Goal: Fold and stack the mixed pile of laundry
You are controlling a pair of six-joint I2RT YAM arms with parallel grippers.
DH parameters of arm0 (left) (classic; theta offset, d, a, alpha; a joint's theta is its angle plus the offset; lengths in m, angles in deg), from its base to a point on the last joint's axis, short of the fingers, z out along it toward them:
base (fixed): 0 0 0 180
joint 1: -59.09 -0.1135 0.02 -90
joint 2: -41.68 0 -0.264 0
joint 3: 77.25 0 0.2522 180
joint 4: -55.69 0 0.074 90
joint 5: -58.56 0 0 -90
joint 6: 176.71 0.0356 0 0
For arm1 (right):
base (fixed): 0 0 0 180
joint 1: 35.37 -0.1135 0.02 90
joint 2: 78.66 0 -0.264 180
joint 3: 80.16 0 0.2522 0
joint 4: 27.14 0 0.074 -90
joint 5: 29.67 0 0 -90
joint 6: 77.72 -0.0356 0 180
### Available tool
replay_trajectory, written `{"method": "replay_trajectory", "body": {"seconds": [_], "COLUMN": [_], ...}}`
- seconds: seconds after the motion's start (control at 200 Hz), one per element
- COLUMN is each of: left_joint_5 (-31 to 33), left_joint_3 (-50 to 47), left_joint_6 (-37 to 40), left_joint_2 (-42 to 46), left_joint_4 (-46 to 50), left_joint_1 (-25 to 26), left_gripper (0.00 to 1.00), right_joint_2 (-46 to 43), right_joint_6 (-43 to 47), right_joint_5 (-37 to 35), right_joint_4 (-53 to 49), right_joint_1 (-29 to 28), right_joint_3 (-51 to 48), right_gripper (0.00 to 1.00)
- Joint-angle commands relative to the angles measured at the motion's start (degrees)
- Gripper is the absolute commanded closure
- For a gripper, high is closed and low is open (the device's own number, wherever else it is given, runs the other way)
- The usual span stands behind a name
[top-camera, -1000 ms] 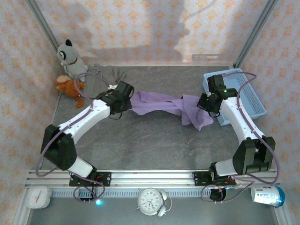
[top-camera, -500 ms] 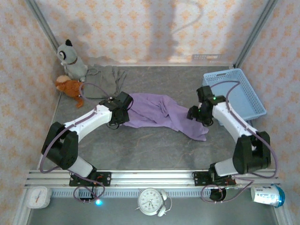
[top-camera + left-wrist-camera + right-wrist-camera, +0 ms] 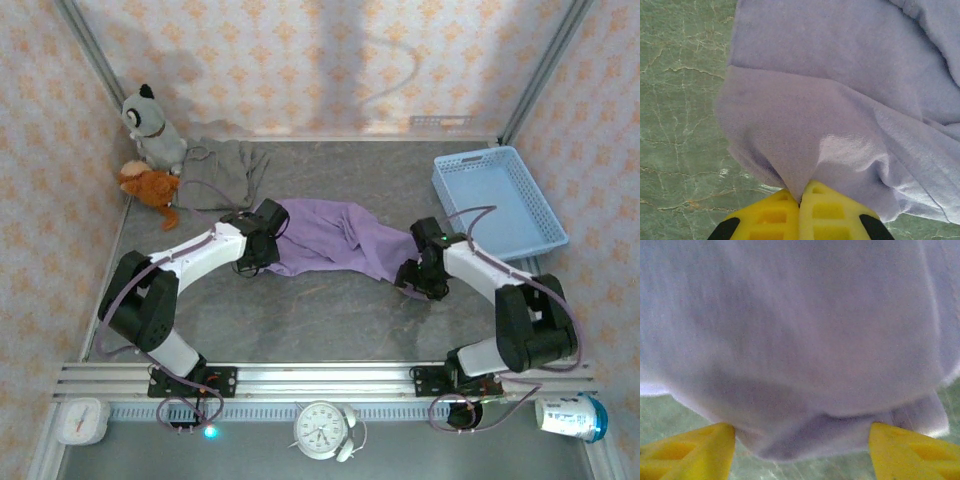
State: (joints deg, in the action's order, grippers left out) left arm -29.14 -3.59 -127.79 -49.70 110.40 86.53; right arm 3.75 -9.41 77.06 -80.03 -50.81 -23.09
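Top view: I see lavender garment [image 3: 330,238] crumpled mid-table, stretched between both grippers. Taupe garment [image 3: 225,165] lies back left, beside plush toys [image 3: 150,130].
Left wrist: left gripper [image 3: 800,196] pinched tight on lavender edge.
Right wrist: right gripper [image 3: 800,440] fingers spread wide, lavender fold lying loose between them.

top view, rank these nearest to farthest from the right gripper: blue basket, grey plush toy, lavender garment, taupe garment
1. lavender garment, at the right gripper
2. blue basket, back right
3. taupe garment, back left
4. grey plush toy, far left corner
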Motion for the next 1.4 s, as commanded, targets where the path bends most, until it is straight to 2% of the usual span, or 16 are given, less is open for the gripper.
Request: {"method": "replay_trajectory", "body": {"seconds": [0.0, 0.1, 0.275, 0.47, 0.575, 0.701, 0.856, 0.976, 1.086, 1.196, 1.266, 1.391], "left_joint_5": [1.0, 1.5, 3.9, 8.7, 9.0, 8.7, 9.1, 8.0, 6.6, 0.9, -2.8, -9.7], "left_joint_3": [0.3, 0.2, 1.4, 7.6, 12.9, 21.7, 31.4, 34.1, 32.9, 30.0, 24.5, 11.8], "left_joint_6": [-0.9, -1.0, -0.1, 5.0, 8.6, 11.9, 13.8, 13.3, 13.0, 12.3, 10.8, 3.8], "left_joint_2": [-0.3, -0.6, 0.1, 6.5, 10.9, 13.4, 15.9, 19.9, 22.2, 20.1, 18.6, 18.6], "left_joint_4": [0.2, 0.3, 1.8, 6.8, 8.1, 10.5, 12.8, 10.1, 6.9, 7.7, 7.1, 2.2], "left_joint_1": [0.4, 0.4, 0.1, -0.7, -2.1, -5.3, -10.8, -15.7, -18.3, -18.5, -18.4, -18.1], "left_gripper": [1.0, 1.0, 1.0, 1.0, 1.0, 1.0, 1.0, 1.0, 1.0, 1.0, 1.0, 1.0], "right_joint_2": [2.9, 3.0, -5.2, -12.2, -10.4, -5.3, -1.6, 0.2, -0.6, -2.7, -3.3, -4.6], "right_joint_6": [-2.8, -3.4, -2.3, 0.2, 2.1, 3.9, 5.0, 8.2, 9.5, 7.8, 6.2, 3.1], "right_joint_5": [0.2, -0.3, -1.7, -4.3, -2.8, -2.1, -1.7, -4.3, -8.1, -6.0, -4.8, -1.6], "right_joint_4": [5.1, 3.4, -5.7, -15.7, -18.1, -20.4, -21.6, -23.8, -23.6, -20.0, -17.8, -13.0], "right_joint_1": [-0.2, -0.2, 0.8, 4.3, 7.7, 9.2, 11.0, 11.8, 12.1, 12.2, 12.1, 12.2], "right_joint_3": [2.3, 4.0, 10.8, 27.9, 39.4, 56.2, 74.2, 84.8, 83.0, 71.5, 63.3, 49.4], "right_gripper": [0.54, 1.0, 1.0, 1.0, 1.0, 1.0, 1.0, 1.0, 1.0, 1.0, 1.0, 1.0]}}
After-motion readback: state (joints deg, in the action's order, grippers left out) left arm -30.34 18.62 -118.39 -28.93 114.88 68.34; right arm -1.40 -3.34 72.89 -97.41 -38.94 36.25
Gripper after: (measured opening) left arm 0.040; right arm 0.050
